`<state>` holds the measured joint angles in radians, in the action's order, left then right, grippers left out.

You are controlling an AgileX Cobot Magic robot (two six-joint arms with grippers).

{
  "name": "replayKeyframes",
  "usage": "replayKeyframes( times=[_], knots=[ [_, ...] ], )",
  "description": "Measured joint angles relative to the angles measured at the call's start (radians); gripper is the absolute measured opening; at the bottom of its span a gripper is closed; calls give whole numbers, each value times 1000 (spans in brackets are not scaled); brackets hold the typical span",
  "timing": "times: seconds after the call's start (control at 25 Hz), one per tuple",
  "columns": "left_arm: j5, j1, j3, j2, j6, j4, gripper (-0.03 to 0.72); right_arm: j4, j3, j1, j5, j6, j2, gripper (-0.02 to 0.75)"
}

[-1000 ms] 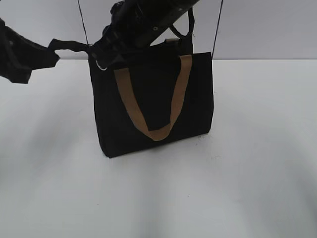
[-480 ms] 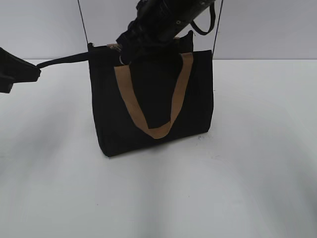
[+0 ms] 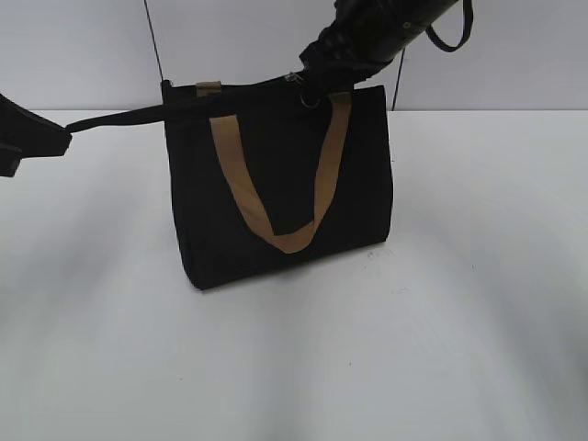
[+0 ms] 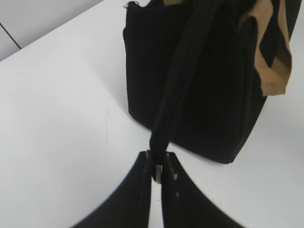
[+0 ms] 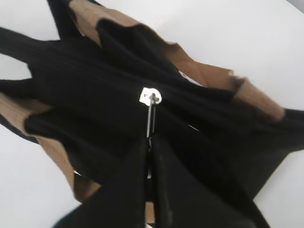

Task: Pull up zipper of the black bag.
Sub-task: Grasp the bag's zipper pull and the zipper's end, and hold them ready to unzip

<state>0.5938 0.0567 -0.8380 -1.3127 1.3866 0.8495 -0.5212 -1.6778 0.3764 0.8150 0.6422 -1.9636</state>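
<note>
Right gripper [image 5: 149, 142]: jaws drawn together on the ring pull of the zipper [image 5: 150, 96], seen edge-on as a thin silver line; the silver slider sits just beyond the fingertips on the black track along the bag's top. In the exterior view the right gripper [image 3: 312, 90] is over the top right part of the bag, with a small silver glint below it; the arm above runs out of the frame at the top.

Left gripper [image 4: 157, 167]: jaws nearly together, pinching the end of a black strap [image 4: 183, 76] that runs taut from the bag's top corner; a small pale metal piece shows between the fingertips. In the exterior view the left gripper [image 3: 32, 133] is at the far left edge, partly cut off, well apart from the bag, with the strap stretched level between them.

Black bag [image 3: 280, 197]: standing upright on the white table [image 3: 294, 367], near its middle. Tan strap handle [image 3: 276, 184] hangs in a U on the front face; a second tan handle is partly visible in the right wrist view, blurred.

Hard to make out: bag's interior, pocket seams and zip teeth, all lost in black. Lettering or labels: none legible.
</note>
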Motion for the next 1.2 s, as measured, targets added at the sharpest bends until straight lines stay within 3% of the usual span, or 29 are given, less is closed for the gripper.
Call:
replayKeyframes(
  times=[0.4, 0.72, 0.8, 0.88, 0.96, 1.04, 1.2],
  knots=[
    [1, 0, 0, 0, -4, 1, 23, -7, 0, -120, 46, -1, 1, -1],
    [-8, 0, -1, 0, -4, 5, 23, -17, 0, -130, 81, -1, 5, 0],
    [-16, 0, -1, 0, -4, 5, 23, -13, 0, -130, 93, 5, 17, 29],
    [-25, 0, -1, 0, -7, 0, 34, -3, 0, -138, 92, 8, 44, 112],
    [-27, -3, -1, 0, -7, 1, 83, 7, 0, -145, 90, 1, 71, 235],
    [-21, -3, -1, 0, -7, 14, 186, 10, -1, -149, 90, -16, 98, 350],
    [-6, -3, -1, 0, -54, 31, 444, 17, -1, -150, 91, -27, 121, 424]
  ],
)
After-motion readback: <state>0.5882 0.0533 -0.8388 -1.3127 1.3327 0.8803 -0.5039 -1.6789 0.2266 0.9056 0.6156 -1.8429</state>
